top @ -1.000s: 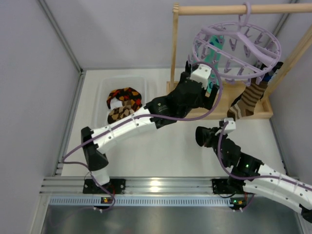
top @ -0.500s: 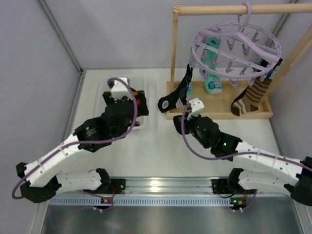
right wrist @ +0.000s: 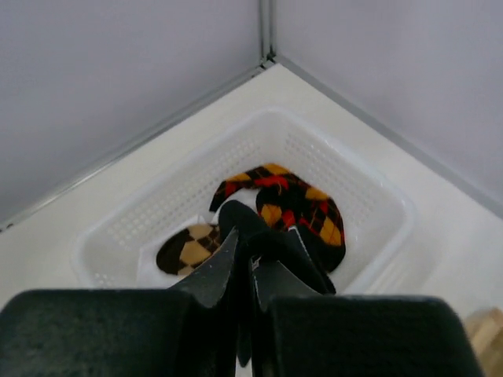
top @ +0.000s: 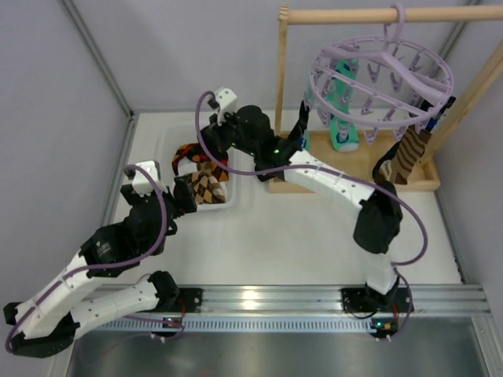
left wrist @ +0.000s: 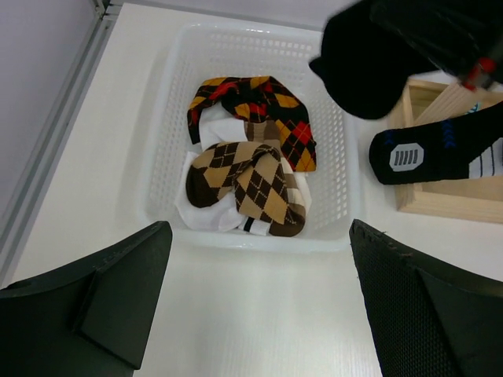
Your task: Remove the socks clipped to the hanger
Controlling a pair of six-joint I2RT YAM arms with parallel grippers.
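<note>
A white basket (left wrist: 169,141) sits on the white table (top: 299,243), upper left of the middle. Inside lie a brown diamond sock (left wrist: 251,184) and a red and black sock (left wrist: 271,106), touching. A wood rack (top: 346,15) stands at the upper right. Grey walls (top: 47,118) stand all around.

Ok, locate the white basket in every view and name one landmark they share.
Top external: the white basket sits left of centre, toward the back of the table.
Left wrist: the basket fills the upper middle.
Right wrist: the basket lies across the middle.
Shared landmark: the brown argyle sock lying inside it.
</note>
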